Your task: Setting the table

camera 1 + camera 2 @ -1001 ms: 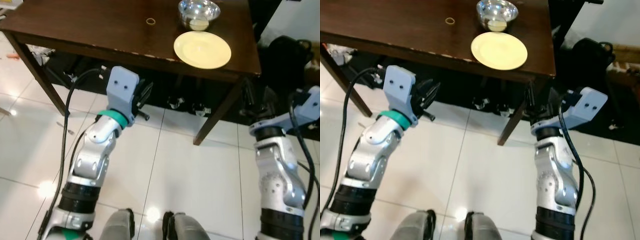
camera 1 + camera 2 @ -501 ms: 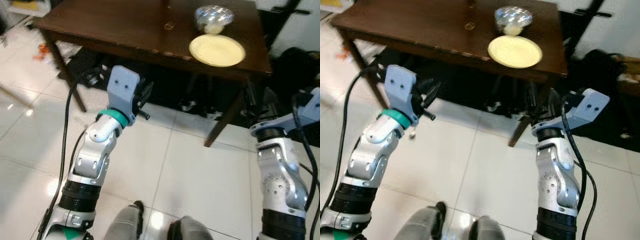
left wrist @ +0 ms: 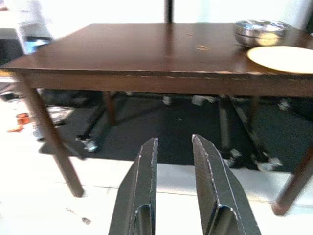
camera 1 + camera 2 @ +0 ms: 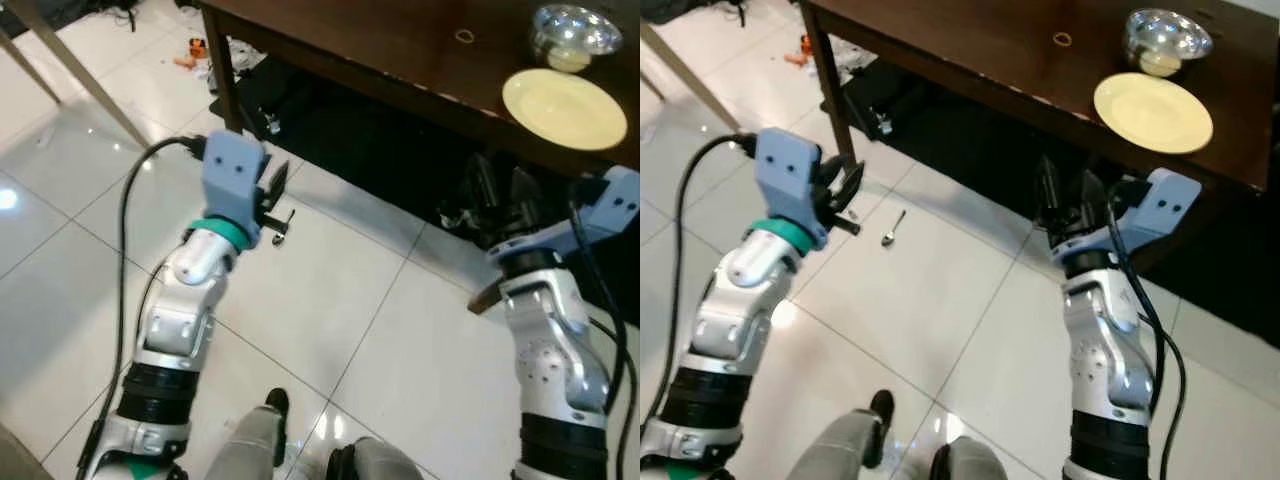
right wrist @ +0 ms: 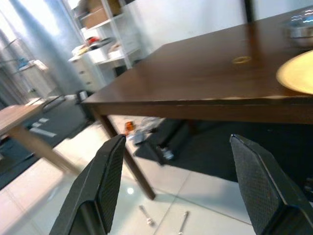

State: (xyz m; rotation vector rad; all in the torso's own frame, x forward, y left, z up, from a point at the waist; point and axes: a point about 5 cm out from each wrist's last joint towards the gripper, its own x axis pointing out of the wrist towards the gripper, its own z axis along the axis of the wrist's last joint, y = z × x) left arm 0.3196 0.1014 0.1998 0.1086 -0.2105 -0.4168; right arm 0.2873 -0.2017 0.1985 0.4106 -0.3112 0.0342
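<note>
A dark wooden table (image 4: 970, 50) stands ahead to the right. On its right end lie a pale yellow plate (image 4: 1153, 112) and a steel bowl (image 4: 1165, 38) just behind it, with a small ring (image 4: 1063, 39) to their left. A spoon (image 4: 892, 229) lies on the white tiled floor in front of the table. My left gripper (image 4: 845, 190) hangs above the floor just left of the spoon, its fingers slightly apart and empty. My right gripper (image 4: 1065, 185) is raised below the table's front edge, wide open and empty.
The table's near left leg (image 4: 830, 95) stands close to my left gripper. Dark clutter and small bits (image 4: 800, 52) lie on the floor under and beside the table. A pale slanted leg (image 4: 70, 70) crosses the far left. Shelves (image 5: 98, 44) stand beyond.
The whole view has swung left, so the table now sits at the upper right and the spoon on the floor has come into sight. Both arms keep their pose.
</note>
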